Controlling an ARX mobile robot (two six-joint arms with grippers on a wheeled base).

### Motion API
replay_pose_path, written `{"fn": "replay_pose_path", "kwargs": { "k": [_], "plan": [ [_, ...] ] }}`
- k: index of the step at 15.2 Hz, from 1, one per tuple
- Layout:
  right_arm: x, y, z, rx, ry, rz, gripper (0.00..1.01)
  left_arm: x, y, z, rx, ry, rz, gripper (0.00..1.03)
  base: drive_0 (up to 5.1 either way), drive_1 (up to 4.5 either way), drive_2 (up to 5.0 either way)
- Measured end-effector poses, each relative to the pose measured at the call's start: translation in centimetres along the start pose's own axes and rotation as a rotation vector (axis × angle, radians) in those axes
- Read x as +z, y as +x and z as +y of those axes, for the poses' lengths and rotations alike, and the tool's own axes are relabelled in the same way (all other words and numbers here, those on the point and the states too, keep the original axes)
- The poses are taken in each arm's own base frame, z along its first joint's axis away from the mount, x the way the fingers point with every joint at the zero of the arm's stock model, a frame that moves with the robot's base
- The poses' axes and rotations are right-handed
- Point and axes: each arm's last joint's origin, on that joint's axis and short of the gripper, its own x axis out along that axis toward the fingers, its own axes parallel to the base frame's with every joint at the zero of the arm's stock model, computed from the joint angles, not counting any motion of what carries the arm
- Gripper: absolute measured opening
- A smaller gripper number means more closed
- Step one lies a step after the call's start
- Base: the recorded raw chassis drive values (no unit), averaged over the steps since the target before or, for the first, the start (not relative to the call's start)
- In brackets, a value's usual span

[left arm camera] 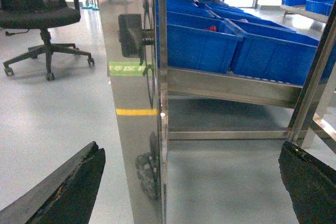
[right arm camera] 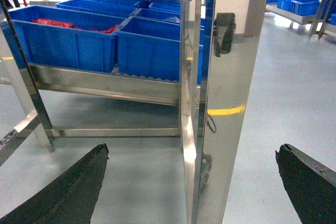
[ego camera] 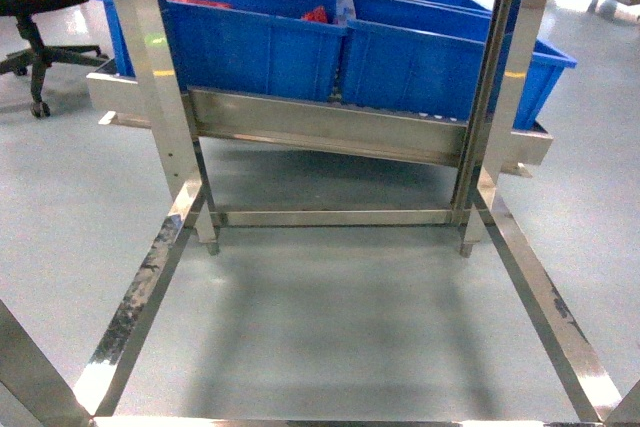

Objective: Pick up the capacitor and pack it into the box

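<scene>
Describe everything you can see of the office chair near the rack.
The chair is black, with a padded seat, an armrest and a central column on a star base with castors. It stands upright on the shiny grey floor, left of the steel rack, touching nothing else. Its backrest is cut off by the frame.

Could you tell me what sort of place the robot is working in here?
Probably a warehouse or factory parts store: rows of blue bins on a steel rack, a smooth grey floor, and an office chair nearby.

A warehouse or factory parts store: rows of blue plastic bins (ego camera: 255,47) sit on a stainless-steel rack (ego camera: 330,132) (an office chair (ego camera: 40,7) left of it) over grey floor.
</scene>
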Motion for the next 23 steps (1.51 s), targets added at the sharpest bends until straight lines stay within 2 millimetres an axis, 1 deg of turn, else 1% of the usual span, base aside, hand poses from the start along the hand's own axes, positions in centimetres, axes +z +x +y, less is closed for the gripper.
{"fn": "replay_pose_path", "kwargs": {
  "k": [23],
  "plan": [
    [0.00, 0.00, 0.00, 0.000, 0.000, 0.000, 0.98, 0.00, 0.00, 0.00, 0.000, 0.000, 0.000, 0.98, 0.0, 0.00, 0.0]
  ]
}}
